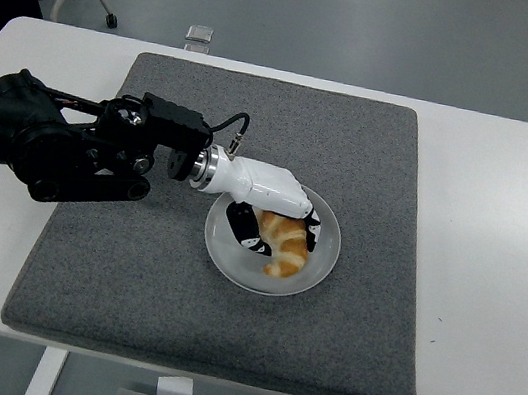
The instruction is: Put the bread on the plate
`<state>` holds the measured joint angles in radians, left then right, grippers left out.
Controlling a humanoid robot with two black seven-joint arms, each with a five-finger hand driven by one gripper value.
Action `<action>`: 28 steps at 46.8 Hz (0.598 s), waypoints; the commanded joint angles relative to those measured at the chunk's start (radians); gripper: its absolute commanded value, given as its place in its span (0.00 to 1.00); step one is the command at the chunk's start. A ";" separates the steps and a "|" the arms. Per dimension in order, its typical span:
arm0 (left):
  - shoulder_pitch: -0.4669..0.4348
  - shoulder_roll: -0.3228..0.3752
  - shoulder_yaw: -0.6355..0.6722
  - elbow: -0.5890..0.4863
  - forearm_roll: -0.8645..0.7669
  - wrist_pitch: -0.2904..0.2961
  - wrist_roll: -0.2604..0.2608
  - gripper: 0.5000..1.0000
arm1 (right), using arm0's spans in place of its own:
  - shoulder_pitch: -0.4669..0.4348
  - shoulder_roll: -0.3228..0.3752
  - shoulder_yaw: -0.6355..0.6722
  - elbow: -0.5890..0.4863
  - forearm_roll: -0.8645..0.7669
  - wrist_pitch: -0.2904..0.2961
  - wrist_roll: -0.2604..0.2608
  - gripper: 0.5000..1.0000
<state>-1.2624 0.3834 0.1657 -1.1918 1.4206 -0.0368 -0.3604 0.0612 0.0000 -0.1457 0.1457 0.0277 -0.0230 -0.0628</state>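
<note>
On the grey mat [129,276], a little toward four o'clock of its middle, the bread [286,245] lies on the plate [325,258] with the left hand [265,203] curled around it from ten o'clock.

Croissant [286,247] on the white plate [317,272], left hand [269,198] over it, fingers around the bread.

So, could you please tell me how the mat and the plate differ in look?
The mat is dark grey, square and fuzzy; the plate is pale, round and smooth. The mat is much larger and the plate sits on it. The plate holds the bread, with the left hand on it. Both lie flat on the table.
</note>
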 commanded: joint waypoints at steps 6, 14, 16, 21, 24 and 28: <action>0.000 0.000 -0.005 0.000 -0.011 0.000 0.000 0.87 | 0.000 0.000 0.000 0.000 0.000 0.000 0.000 0.86; 0.000 0.000 -0.020 0.001 -0.045 0.001 0.000 0.95 | 0.000 0.000 0.000 0.000 0.000 0.000 0.000 0.86; 0.000 0.002 -0.031 0.001 -0.058 0.000 0.000 0.98 | 0.000 0.000 0.000 0.000 0.000 0.000 0.000 0.86; -0.002 0.003 -0.041 -0.002 -0.077 -0.002 0.000 0.98 | 0.000 0.000 0.000 0.000 0.000 0.000 0.000 0.86; -0.003 0.006 -0.044 -0.003 -0.078 -0.002 -0.002 0.98 | 0.000 0.000 0.000 -0.002 0.000 0.000 0.000 0.86; -0.003 0.011 -0.070 -0.006 -0.083 -0.003 -0.002 0.98 | -0.001 0.000 0.000 -0.002 0.000 0.000 0.000 0.86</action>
<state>-1.2648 0.3915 0.1140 -1.1955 1.3416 -0.0384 -0.3620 0.0611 0.0000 -0.1457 0.1449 0.0277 -0.0230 -0.0630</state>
